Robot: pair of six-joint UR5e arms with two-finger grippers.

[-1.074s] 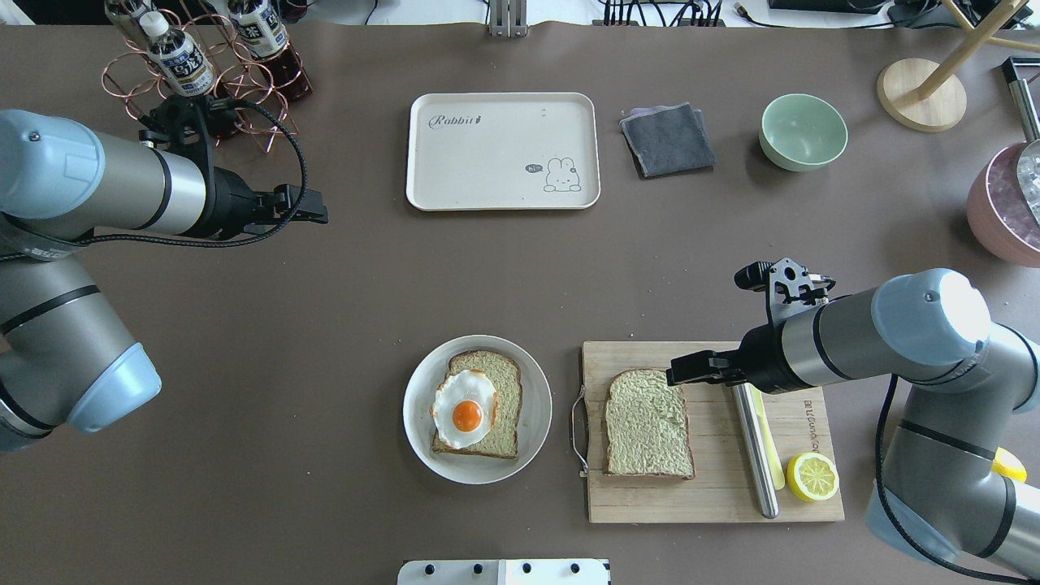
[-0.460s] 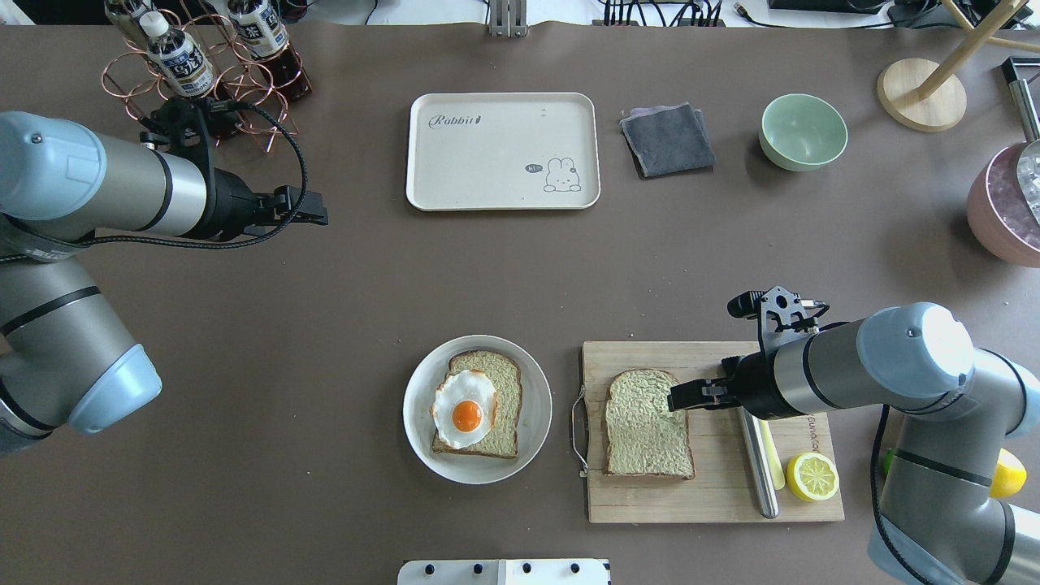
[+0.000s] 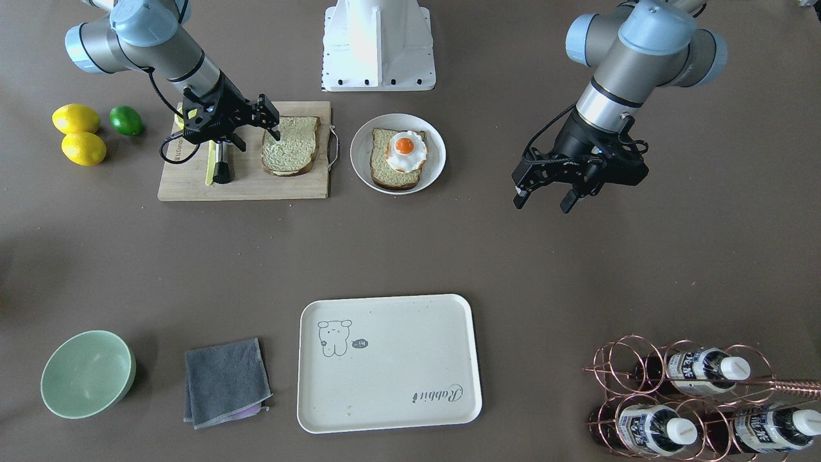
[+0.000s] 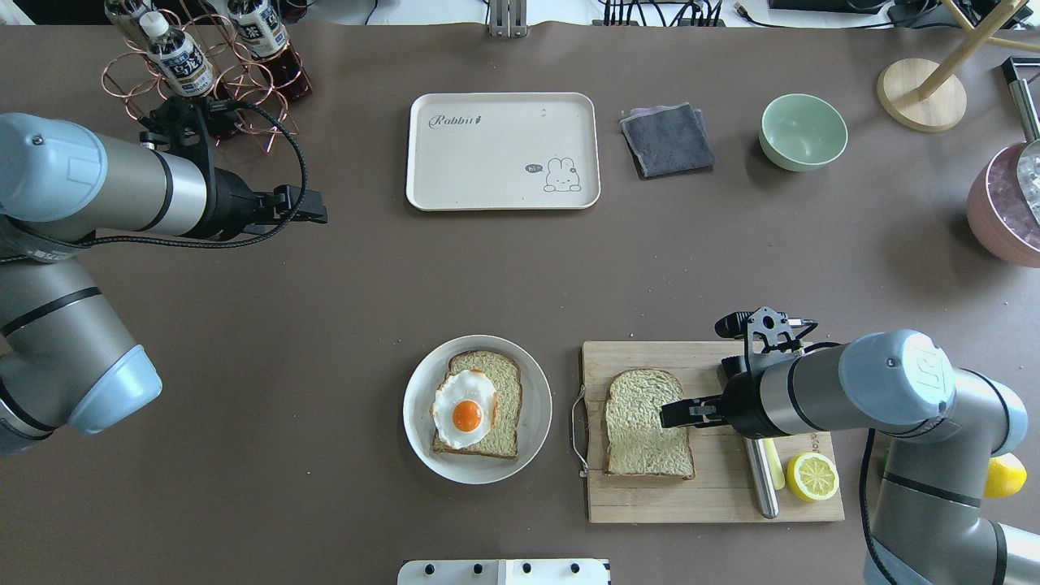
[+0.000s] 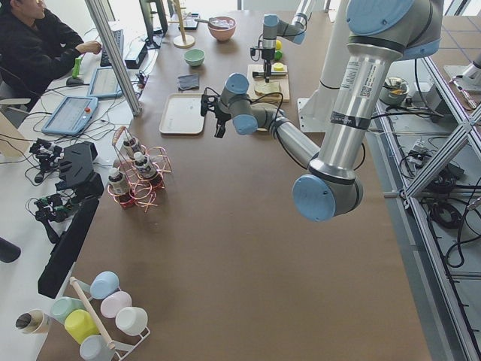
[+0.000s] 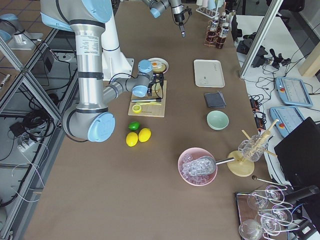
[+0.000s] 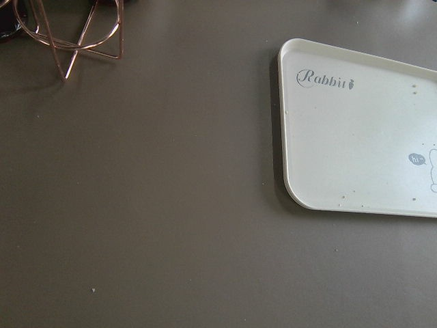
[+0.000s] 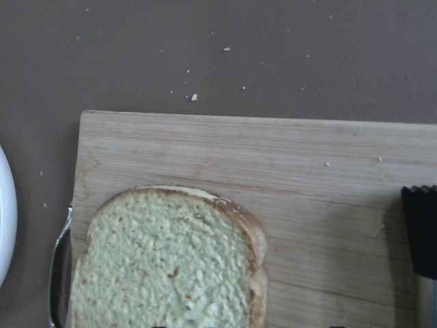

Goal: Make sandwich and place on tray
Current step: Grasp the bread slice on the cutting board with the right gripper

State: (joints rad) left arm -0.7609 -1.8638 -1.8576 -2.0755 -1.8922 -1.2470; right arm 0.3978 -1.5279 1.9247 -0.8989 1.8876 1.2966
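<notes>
Lower right of the overhead view, the right end effector (image 4: 666, 414) hovers released over the right edge of 1 bread slice (image 4: 642, 426) on the cutting board (image 4: 715, 487). Lower centre, the other slice (image 4: 504, 382) carries the egg (image 4: 465, 410) on a round plate (image 4: 538, 422). Upper centre lies the tray (image 4: 487, 154). Upper left, the left end effector (image 3: 541, 204) hangs released above the surface (image 4: 325, 325).

Left gripper (image 3: 542, 201) open, held high, pointing down; right gripper (image 4: 666, 414) open, low, arm outstretched.

brown table (image 4: 325, 309), tray (image 4: 487, 166), plate (image 4: 537, 416), cutting board (image 4: 715, 489), grey cloth (image 4: 668, 140), green bowl (image 4: 803, 132)
</notes>
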